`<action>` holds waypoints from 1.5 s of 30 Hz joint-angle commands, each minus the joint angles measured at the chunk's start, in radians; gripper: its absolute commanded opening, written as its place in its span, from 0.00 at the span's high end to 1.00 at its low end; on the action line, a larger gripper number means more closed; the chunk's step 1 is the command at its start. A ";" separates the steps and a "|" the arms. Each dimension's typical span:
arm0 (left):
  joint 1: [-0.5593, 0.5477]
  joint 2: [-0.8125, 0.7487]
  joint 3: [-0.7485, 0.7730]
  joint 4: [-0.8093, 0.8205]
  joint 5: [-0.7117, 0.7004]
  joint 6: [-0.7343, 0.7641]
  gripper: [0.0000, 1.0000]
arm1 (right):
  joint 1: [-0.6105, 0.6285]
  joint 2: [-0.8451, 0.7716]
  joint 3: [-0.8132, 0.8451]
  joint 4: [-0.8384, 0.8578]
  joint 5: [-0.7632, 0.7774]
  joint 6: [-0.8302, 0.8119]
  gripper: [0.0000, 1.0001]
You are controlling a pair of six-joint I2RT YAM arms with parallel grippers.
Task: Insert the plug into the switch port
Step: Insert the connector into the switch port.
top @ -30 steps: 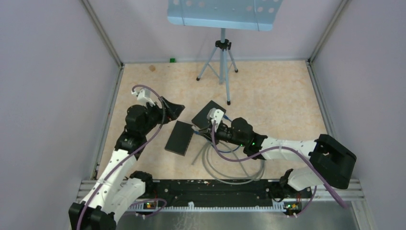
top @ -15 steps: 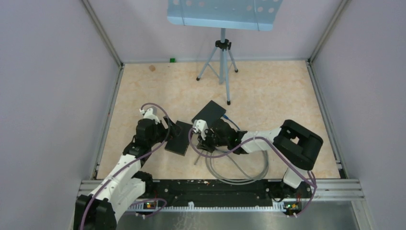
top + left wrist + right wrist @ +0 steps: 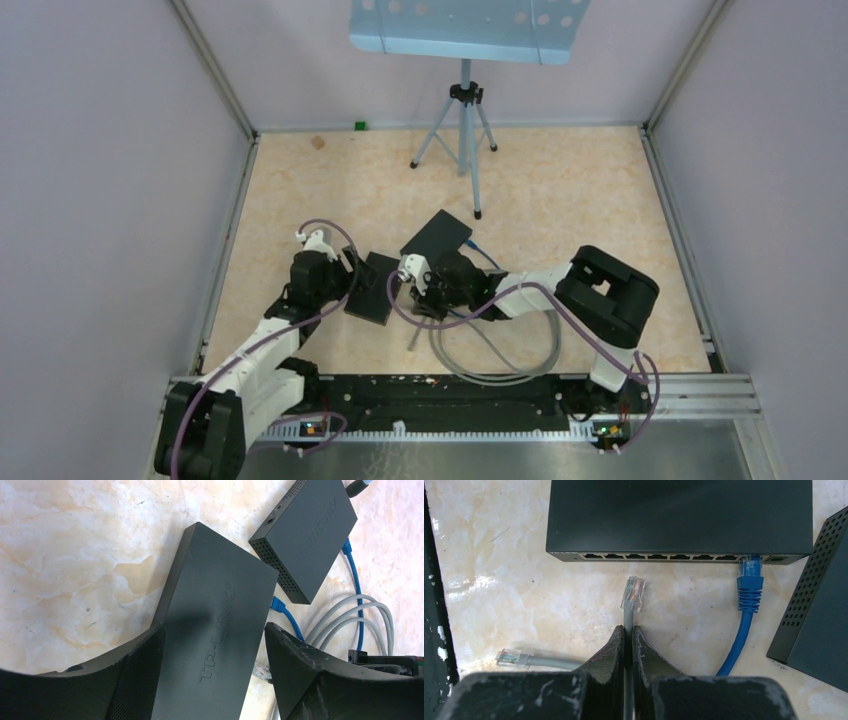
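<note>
— What are we seeing from overhead?
— We are seeing the left gripper (image 3: 350, 280) hanging over the black switch (image 3: 375, 295) from its left. The right gripper (image 3: 408, 290) is sitting at its right long side.
— And on the left wrist?
— We are looking down on the switch (image 3: 215, 605), a flat dark box with raised lettering. The left gripper (image 3: 214, 639) is straddling it, fingers wide apart and close against both sides. They are not squeezing.
— And the right wrist?
— The right gripper (image 3: 628, 630) is pinching the grey cable (image 3: 628, 617) just behind the plug (image 3: 633, 594). The plug is clear, with coloured wires showing inside. It is pointing at the switch's (image 3: 679, 515) port row, just short of it. A blue plug (image 3: 750, 575) is sitting in a port near the row's right end.
</note>
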 commanded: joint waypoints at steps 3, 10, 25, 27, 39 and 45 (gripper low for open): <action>0.006 0.044 -0.029 0.058 0.002 0.020 0.25 | 0.006 0.022 0.034 0.038 0.000 -0.006 1.00; 0.006 0.082 -0.024 0.027 0.007 -0.016 0.30 | 0.005 0.035 0.030 0.084 -0.011 0.024 1.00; 0.006 0.178 0.025 -0.027 -0.004 -0.031 0.28 | -0.032 0.067 0.042 0.143 -0.076 0.162 1.00; 0.006 0.172 0.026 -0.030 -0.001 -0.032 0.28 | -0.041 0.066 0.045 0.134 -0.079 0.175 1.00; 0.006 -0.195 0.169 0.013 0.235 0.012 0.19 | -0.085 -0.283 -0.060 0.087 -0.040 0.213 1.00; 0.005 -0.302 0.283 0.125 0.402 -0.002 0.18 | -0.102 -0.514 -0.092 0.136 -0.084 0.249 1.00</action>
